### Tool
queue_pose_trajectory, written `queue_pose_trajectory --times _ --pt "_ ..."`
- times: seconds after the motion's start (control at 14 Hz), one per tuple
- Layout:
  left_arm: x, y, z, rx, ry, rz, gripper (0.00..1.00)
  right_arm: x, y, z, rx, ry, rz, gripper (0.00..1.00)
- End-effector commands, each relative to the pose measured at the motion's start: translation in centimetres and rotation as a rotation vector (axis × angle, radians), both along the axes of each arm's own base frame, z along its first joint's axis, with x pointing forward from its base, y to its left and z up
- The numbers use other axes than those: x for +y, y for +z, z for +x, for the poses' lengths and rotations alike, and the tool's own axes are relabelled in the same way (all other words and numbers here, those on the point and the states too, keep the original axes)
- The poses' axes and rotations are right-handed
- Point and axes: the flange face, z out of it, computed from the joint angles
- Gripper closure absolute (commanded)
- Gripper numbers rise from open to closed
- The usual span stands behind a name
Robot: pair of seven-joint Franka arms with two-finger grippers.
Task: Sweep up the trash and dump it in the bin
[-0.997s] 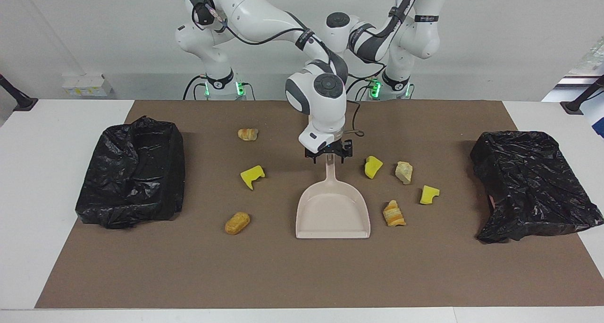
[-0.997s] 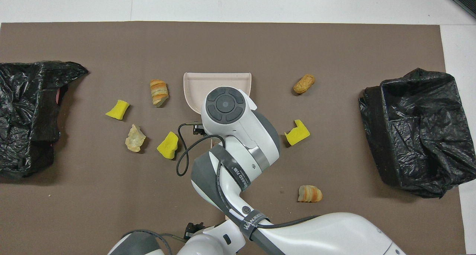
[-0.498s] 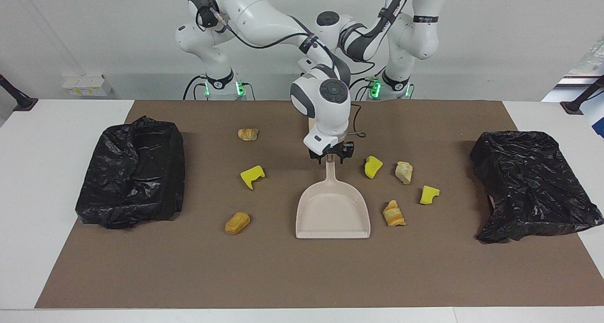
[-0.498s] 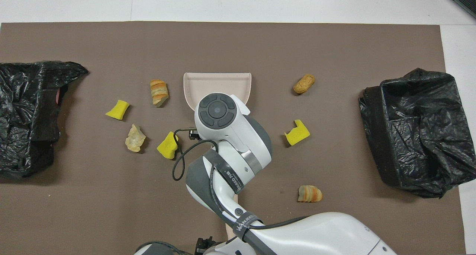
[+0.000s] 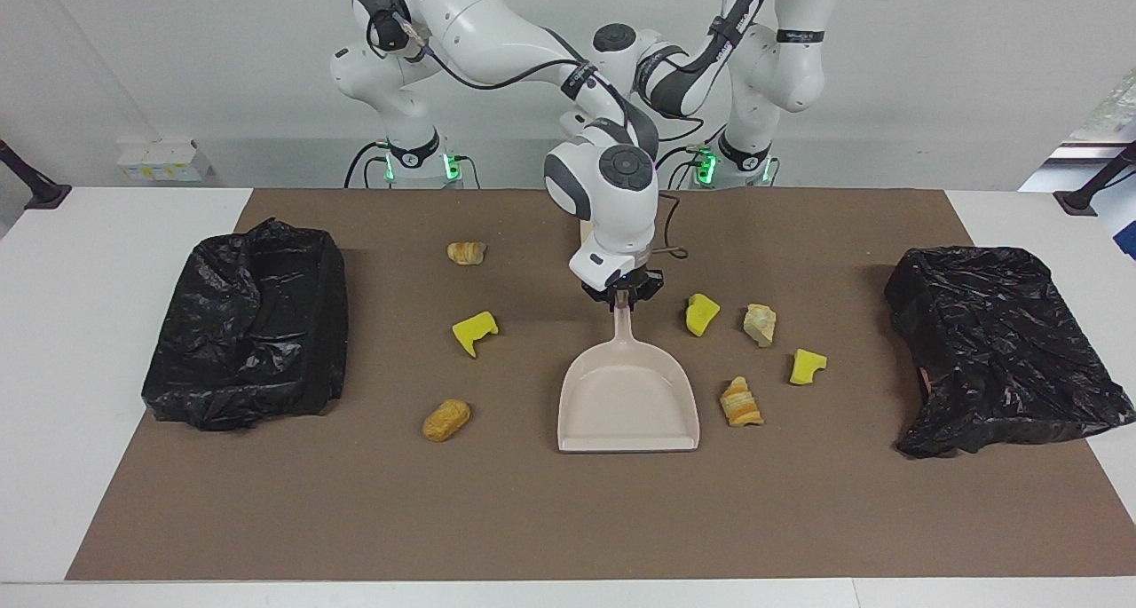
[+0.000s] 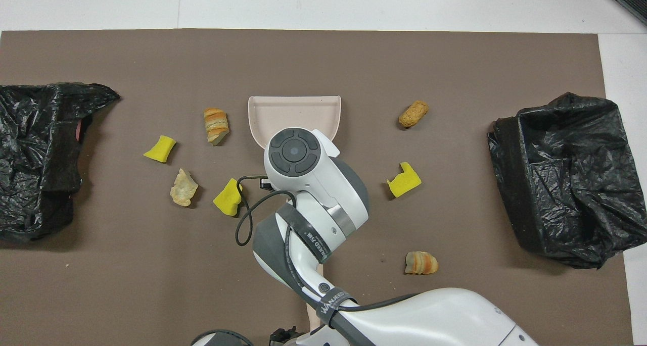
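While your right end effector [image 5: 623, 301] pinched the dustpan [image 5: 627, 404] handle, its long axis ran away from the robots, trash [image 5: 735, 359] scattered on the counter [image 5: 532, 519] beside it, left end effector hidden.

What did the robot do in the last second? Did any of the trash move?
The right gripper closed its fingers on the dustpan handle; a second ago they stood open around it. The dustpan slid slightly away from the robots. The seven trash pieces, such as the yellow chunk, and both black bins stayed put.
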Motion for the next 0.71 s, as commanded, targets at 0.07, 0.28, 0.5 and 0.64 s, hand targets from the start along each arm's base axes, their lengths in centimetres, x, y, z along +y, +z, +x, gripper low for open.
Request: queue_pose_trajectory --times 0.07,0.28,0.5,0.64 --pt "0.1 -0.4 -0.9 0.015 0.001 -0.006 0.53 -2.9 2.7 1.8 -0.049 0.164 0.027 1.00" --pt "0.0 -0.9 -1.1 0.023 0.001 0.002 0.53 -6.1 3.8 3.7 -0.086 0.425 0.019 1.00" --pt "-0.3 -2.1 -1.0 0.033 0.000 0.015 0.58 -9.8 4.0 5.8 -0.071 0.664 0.011 1.00" --pt "-0.3 -2.1 -0.8 0.040 0.010 0.021 1.00 -11.5 3.5 6.2 -0.021 0.798 0.001 1.00"
